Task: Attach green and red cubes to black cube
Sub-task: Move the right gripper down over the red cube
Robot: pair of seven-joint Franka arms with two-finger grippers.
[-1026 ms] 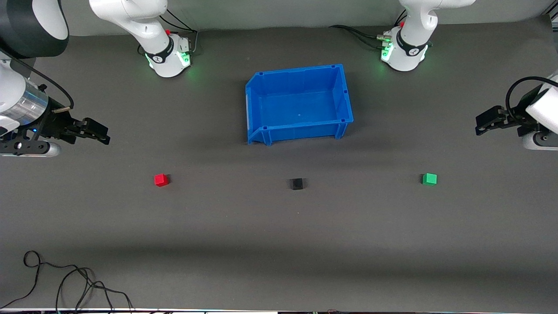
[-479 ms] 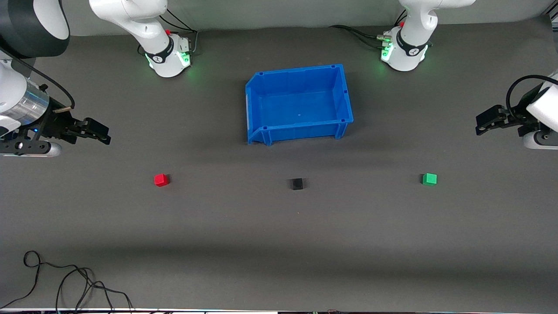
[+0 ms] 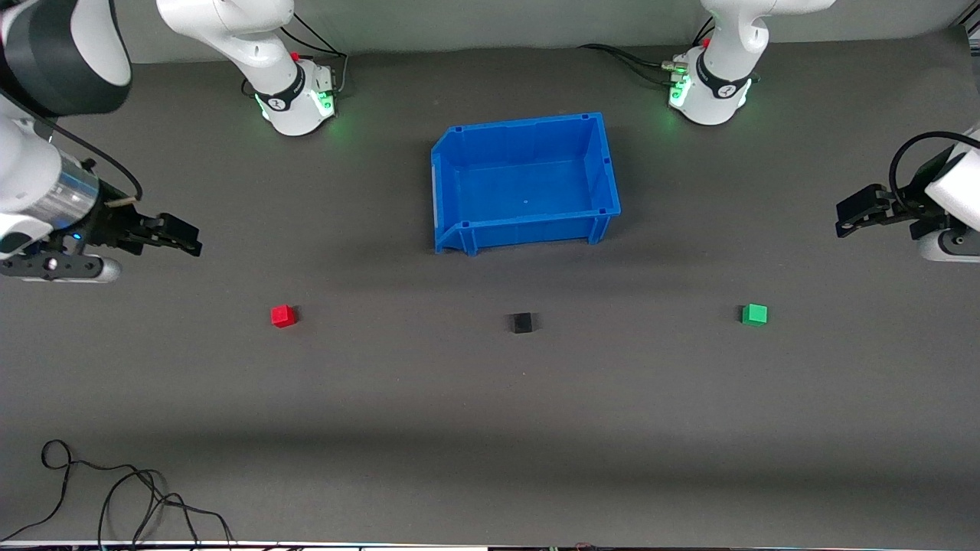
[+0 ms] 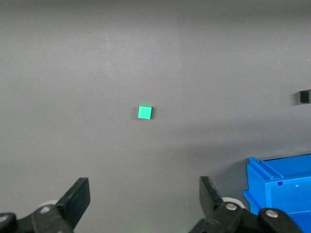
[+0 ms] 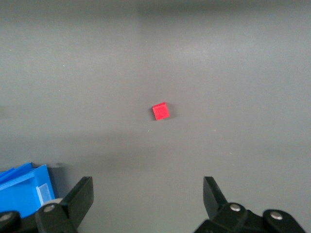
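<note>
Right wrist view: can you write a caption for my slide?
Open right gripper hanging over the gray table, the red cube ahead of it, blue bin corner nearby.

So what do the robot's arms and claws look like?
Both arms are glossy white with black joint bands, and green lights glow at their round bases. The right arm has a silver metal wrist ring. The right gripper and left gripper are black with two flat fingers. Black cables loop along the wrists.

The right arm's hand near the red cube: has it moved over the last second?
Yes. The right hand has crept slightly toward the blue bin and red cube; its fingers are open.
</note>
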